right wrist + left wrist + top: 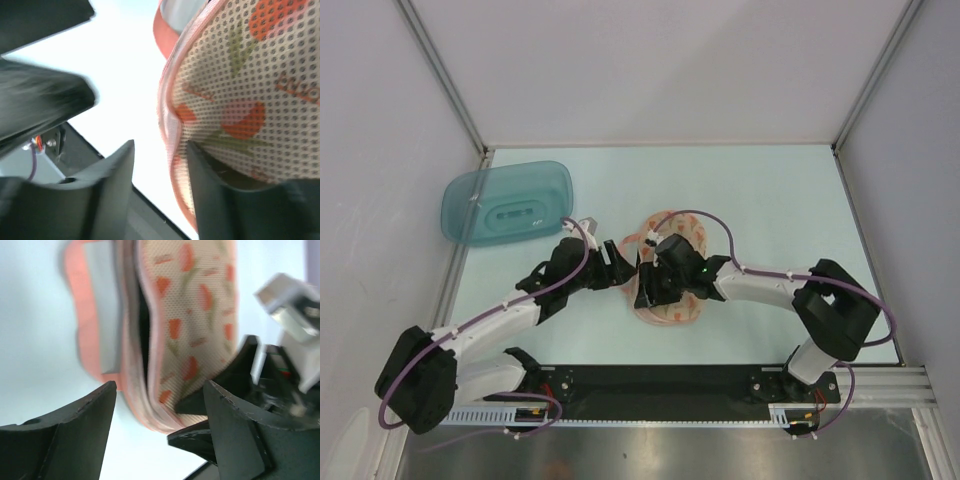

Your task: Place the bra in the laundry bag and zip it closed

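Note:
The peach laundry bag (682,305) lies mid-table, its two lobes folded nearly together. In the left wrist view its patterned top lobe (195,315) and pink zip rim (80,315) show, with a dark slit between the lobes. The bra is hidden, and I cannot tell whether that slit is it. My left gripper (625,262) is open at the bag's left edge, its jaws (160,385) straddling the rim's end. My right gripper (648,285) is open on the same edge. In the right wrist view (160,144) the bag's rim (172,150) lies against its right finger.
A teal translucent tub (505,205) sits upright at the far left. The two grippers are almost touching over the bag's left side. The right gripper's fingers (235,385) show in the left wrist view. A black rail (660,385) runs along the near edge.

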### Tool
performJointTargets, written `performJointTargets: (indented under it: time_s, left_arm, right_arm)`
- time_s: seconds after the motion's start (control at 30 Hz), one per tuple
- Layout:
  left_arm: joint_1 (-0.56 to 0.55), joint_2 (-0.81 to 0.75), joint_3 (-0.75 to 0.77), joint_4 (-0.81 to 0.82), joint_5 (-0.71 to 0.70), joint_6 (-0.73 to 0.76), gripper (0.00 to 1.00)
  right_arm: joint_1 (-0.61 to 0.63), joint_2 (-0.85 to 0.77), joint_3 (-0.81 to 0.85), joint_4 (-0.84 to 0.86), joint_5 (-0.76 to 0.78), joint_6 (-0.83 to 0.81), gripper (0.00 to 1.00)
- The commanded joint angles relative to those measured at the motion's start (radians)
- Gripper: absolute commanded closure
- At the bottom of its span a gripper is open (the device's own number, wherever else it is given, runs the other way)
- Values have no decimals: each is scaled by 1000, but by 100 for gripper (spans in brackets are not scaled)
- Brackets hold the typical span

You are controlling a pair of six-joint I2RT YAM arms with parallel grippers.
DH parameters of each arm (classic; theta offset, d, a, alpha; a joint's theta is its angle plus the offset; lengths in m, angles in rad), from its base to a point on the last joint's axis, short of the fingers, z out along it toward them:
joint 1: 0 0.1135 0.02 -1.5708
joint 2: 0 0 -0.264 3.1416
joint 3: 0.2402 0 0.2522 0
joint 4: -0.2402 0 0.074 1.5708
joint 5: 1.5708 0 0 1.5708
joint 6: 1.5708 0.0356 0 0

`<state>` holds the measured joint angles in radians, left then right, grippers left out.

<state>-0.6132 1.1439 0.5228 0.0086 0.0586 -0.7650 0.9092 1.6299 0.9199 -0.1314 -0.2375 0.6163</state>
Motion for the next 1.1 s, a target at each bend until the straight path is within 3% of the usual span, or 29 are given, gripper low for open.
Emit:
performJointTargets:
  time_s: [0.0,0.13,0.27,0.37,0.4,0.5,0.57,0.73,0.87,0.9,1.0,1.07]
  left_arm:
    - [-6,-59,-7,57,119,72,24]
    - [-29,-15,3,65,138,87,27]
    - [-83,34,23,65,116,102,25]
    - [-117,97,49,56,83,105,20]
    - [-123,117,55,56,76,113,19]
    - [-123,191,85,39,54,137,17]
    - [-119,240,108,31,47,157,17]
    - [-94,338,118,80,95,158,19]
    - [-60,379,88,139,138,155,30]
    - [-40,384,82,154,139,155,40]
    - [-8,396,62,166,144,168,57]
    - [-5,405,66,166,152,181,64]
  right_arm:
    - [-16,-106,-26,29,-63,36,44]
    - [-81,-238,-47,-46,-54,54,33]
    - [-273,-417,-98,-114,-68,40,18]
    - [-422,-462,-171,-111,-159,31,6]
    - [-520,-469,-194,-49,-257,28,3]
    - [-631,-423,-246,24,-365,34,2]
    - [-651,-398,-263,44,-364,7,1]
    - [-719,-243,-311,202,-525,45,0]
    - [-695,-219,-320,222,-508,45,0]
    - [-690,-214,-316,211,-488,39,0]
    - [-670,-176,-314,242,-494,49,2]
    - [-658,-147,-303,254,-490,57,4]
